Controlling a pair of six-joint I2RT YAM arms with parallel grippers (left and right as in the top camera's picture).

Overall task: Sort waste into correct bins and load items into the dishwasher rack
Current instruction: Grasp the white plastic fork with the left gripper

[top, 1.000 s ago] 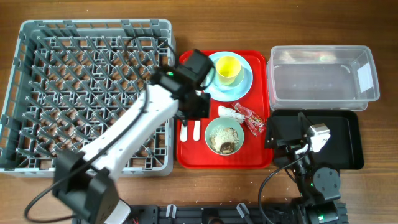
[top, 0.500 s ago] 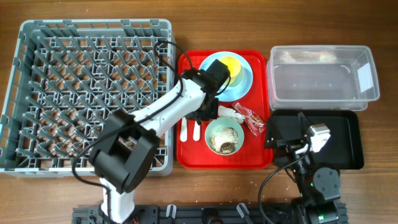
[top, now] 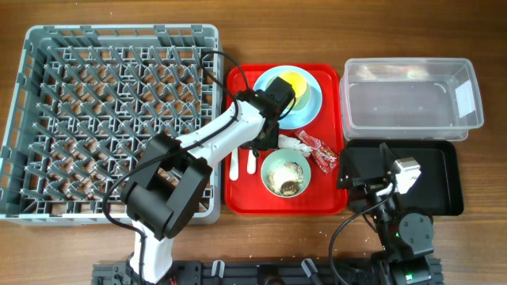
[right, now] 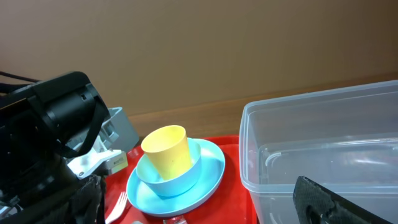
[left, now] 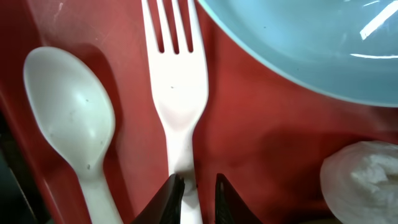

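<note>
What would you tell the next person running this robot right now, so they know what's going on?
Left gripper: jaws either side of the fork handle on the red tray; grip unclear.
Right gripper: over the black tray; open and empty.
Spoon lies beside the fork. Yellow cup sits in the blue bowl on the plate. Green bowl holds rice and food bits. Wrapper and paper wad lie on the red tray.
Done: nothing shows in the rack or clear tub.
Left: everything.
</note>
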